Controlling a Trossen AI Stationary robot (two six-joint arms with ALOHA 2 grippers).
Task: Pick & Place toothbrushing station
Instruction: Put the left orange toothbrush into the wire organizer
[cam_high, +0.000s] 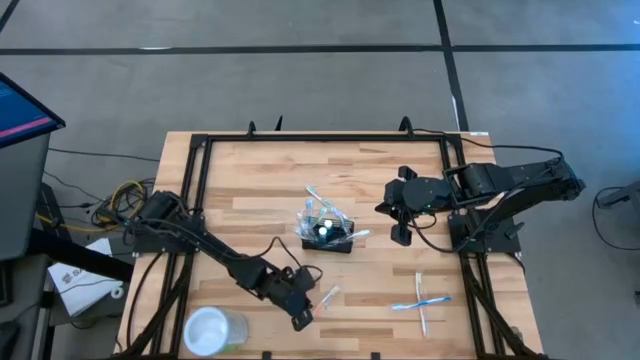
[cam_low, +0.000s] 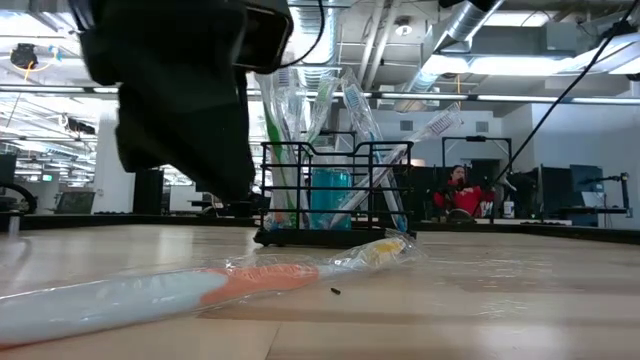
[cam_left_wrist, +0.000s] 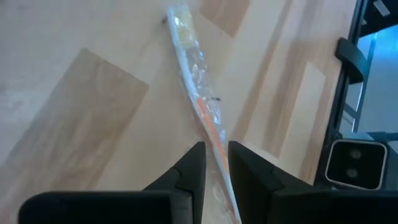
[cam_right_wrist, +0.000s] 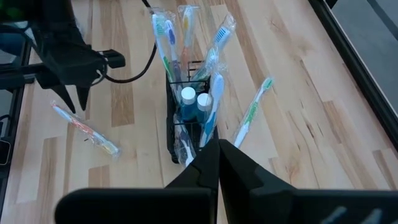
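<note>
Wood tabletop (cam_high: 250, 200), near edge at 6 o'clock: left gripper (cam_left_wrist: 216, 163), fingers narrowly parted, hovers above a wrapped toothbrush (cam_left_wrist: 193, 87) lying flat, unlifted; at centre stands the black mesh caddy (cam_high: 328, 238), filled with toothbrushes; at 3 o'clock beside it hovers the right gripper (cam_high: 402, 236), fully closed, empty.

You have one camera straight above the tabletop (cam_high: 400, 290), one level at its surface; both wrist views share the wrapped toothbrush (cam_left_wrist: 199, 106)
</note>
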